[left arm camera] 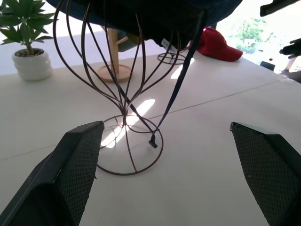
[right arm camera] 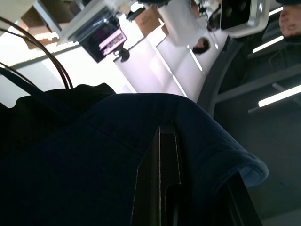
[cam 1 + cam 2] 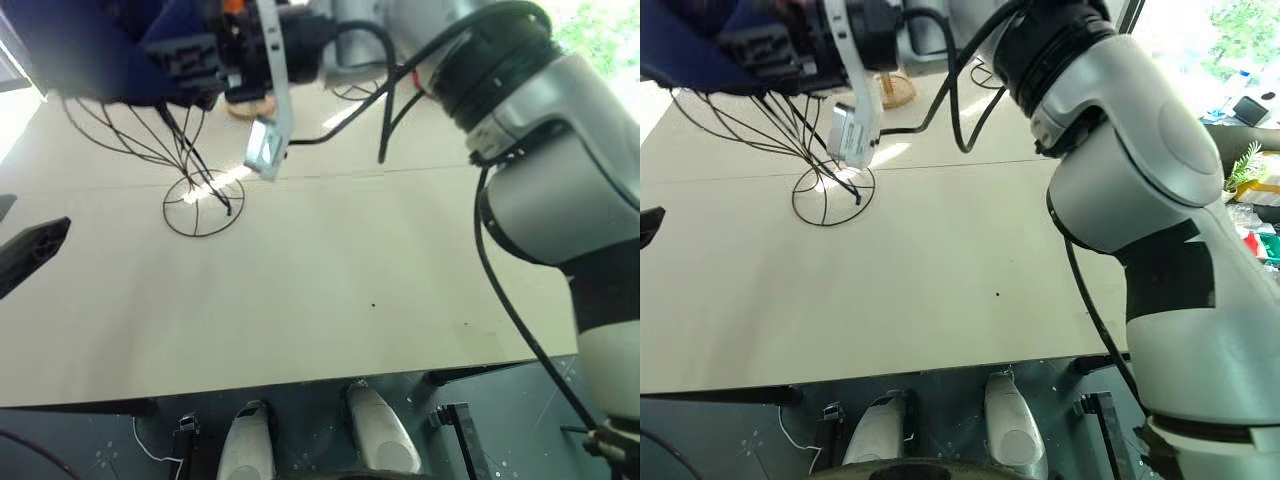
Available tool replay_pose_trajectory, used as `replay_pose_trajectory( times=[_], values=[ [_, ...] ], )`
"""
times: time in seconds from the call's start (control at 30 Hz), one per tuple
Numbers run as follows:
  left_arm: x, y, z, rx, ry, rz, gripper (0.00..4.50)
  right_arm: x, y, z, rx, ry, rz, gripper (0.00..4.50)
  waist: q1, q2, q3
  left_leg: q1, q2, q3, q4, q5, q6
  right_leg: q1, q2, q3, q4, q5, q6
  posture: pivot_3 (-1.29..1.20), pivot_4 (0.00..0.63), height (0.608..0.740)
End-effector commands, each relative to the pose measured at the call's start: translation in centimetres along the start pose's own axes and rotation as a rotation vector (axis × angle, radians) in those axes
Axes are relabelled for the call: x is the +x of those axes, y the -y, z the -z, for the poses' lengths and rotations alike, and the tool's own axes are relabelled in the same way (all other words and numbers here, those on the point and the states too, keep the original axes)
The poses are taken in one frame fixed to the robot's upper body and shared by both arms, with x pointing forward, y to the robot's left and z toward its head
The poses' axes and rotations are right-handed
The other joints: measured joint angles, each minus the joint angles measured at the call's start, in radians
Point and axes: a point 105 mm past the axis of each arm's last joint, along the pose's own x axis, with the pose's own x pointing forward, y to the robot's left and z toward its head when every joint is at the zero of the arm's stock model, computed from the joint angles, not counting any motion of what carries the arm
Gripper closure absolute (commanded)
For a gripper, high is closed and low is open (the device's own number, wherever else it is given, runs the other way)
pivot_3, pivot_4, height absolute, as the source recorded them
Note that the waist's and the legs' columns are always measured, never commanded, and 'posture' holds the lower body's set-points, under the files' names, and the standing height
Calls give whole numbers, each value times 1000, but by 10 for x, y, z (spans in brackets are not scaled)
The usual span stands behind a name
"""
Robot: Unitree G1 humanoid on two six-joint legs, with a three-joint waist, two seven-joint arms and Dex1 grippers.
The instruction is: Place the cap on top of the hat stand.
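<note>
Upper left of the head view: right gripper [image 2: 162,179] clamped on the cap [image 2: 94,160], which drapes over the hat stand [image 1: 127,94]. Left gripper [image 1: 178,174] spread wide, well above the table, left of the stand's base.

Bright daylight, blown-out windows, sun patch on table [image 3: 330,300], dark backlit cap [image 2: 94,160].

No legible text, brand, number or sign anywhere. Small white tag [image 1: 166,44] under cap [image 1: 155,19]: print too small to read. Grey label plate [image 3: 264,146] hanging from right wrist: markings unreadable. Lit screen [image 2: 104,39] overhead: content unreadable.
</note>
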Motion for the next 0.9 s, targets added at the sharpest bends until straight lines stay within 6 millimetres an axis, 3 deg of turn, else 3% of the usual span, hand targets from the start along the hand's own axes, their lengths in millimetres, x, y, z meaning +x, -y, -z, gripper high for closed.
replay_pose_trajectory(
  times=[0.03, 0.2, 0.37, 0.6, 0.9],
  values=[
    [-3, 5, -6, 26, 32, 0, 0, 6, -6, -21, 42, 70, 15, 4443, 0, -2, -1, 0, 0, 0, 0, 0, 0, 0, 0, 0, 0, 0, 0, 0, 150, 739],
    [-2, 6, -5, 25, 30, -4, 0, -2, -33, -33, 131, 34, -91, 4443, 1, -2, -1, 0, 0, -1, 1, 0, 0, 1, 0, -1, 2, 0, 0, 0, 150, 739],
    [1, 4, -7, 27, 34, -6, 0, -19, -58, -14, 121, -107, -240, 4443, 1, -2, -1, 0, 0, -2, 1, 0, 0, 1, 0, -1, 2, 0, 1, 0, 150, 739],
    [6, 3, -9, 30, 45, 1, 0, -33, -69, 17, 205, -357, -314, 4443, -1, -2, -1, 0, 0, -3, 1, 0, 0, 1, 1, -3, 3, 2, 4, 0, 150, 739],
    [-8, -3, -9, 40, 25, -45, 0, -32, -78, 2, 373, -390, -295, 4443, -2, -2, -1, 0, 0, -4, 1, 0, 0, 1, 1, -3, 3, 2, 3, 0, 150, 739]
  ],
)
